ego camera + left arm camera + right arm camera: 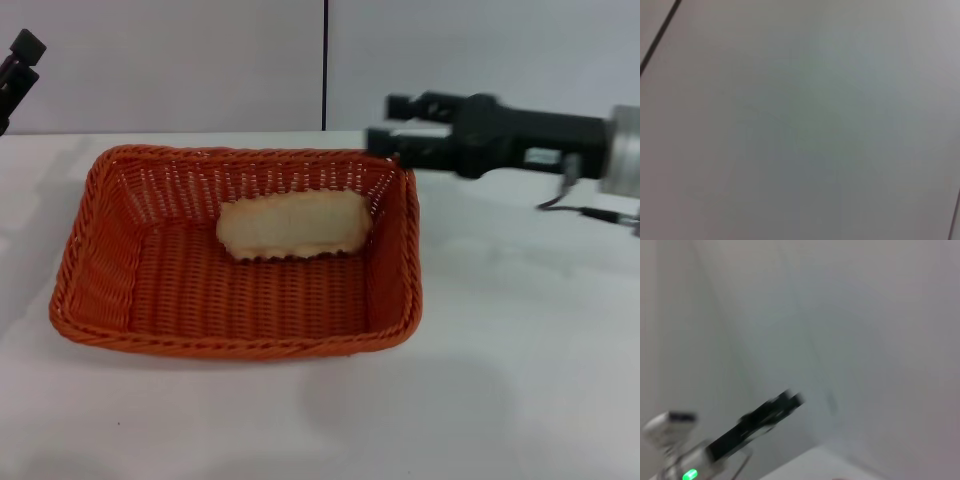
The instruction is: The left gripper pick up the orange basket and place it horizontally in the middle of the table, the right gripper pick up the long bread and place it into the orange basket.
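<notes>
Bread and jaws were the relation that counted. The long bread (292, 225) lay inside the orange basket (240, 345), on its floor against the far wall and toward the far right corner. Its long axis ran left to right, parallel with the basket's long sides, and its pale, plain face was turned to the head camera.

The right gripper (392, 122) hung above the basket's far right corner, reaching in level from the robot's right with its fingers pointing left. The fingers stood apart with nothing between them. The loaf sat lower than the jaws and a little to their left, nearer the robot, close by but not touching them.

The basket rested flat on the white table (520, 380), roughly in the middle, with its long side crosswise to the robot.

The left gripper (20, 62) was raised at the far left edge of the head view, well apart from the basket. I could not tell whether its fingers were spread or closed. Its wrist camera showed only blank wall.

Judging by how things lay, both placements looked done. The right arm was much the nearer one, and it would need only to clear the rim without catching the braided edge beneath it.
</notes>
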{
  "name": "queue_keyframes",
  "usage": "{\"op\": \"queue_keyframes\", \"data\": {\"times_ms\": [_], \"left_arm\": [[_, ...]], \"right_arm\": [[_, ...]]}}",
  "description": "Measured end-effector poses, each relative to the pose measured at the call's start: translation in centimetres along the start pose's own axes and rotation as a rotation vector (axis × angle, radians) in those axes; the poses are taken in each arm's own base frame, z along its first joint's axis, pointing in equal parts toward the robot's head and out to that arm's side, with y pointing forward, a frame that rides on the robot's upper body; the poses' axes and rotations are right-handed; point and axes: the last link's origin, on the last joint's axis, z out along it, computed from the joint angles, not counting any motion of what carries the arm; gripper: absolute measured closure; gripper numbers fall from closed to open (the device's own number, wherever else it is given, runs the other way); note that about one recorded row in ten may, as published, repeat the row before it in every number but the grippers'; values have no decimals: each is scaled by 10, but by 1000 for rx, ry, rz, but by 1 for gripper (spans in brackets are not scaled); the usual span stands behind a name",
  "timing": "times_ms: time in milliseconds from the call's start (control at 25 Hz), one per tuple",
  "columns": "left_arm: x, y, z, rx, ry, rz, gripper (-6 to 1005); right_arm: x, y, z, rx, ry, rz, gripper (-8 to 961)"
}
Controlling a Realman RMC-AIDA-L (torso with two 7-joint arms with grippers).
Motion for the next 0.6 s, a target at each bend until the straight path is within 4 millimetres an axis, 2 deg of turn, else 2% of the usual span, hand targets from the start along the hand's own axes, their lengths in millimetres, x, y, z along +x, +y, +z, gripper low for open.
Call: {"op": "queue_keyframes", "data": {"times_ms": [160, 280, 440, 600], "left_arm": [[2, -3, -3, 18, 16, 7, 179], [4, -5, -6, 39, 31, 18, 179], [6, -11, -14, 93, 63, 38, 180], [8, -17, -26, 178, 124, 77, 181]], "right_arm": [[4, -10, -44, 126, -155, -31, 180], [14, -14, -84, 274, -318, -79, 180], [37, -13, -139, 530, -523, -145, 180], [58, -7, -185, 767, -728, -137, 180]]}}
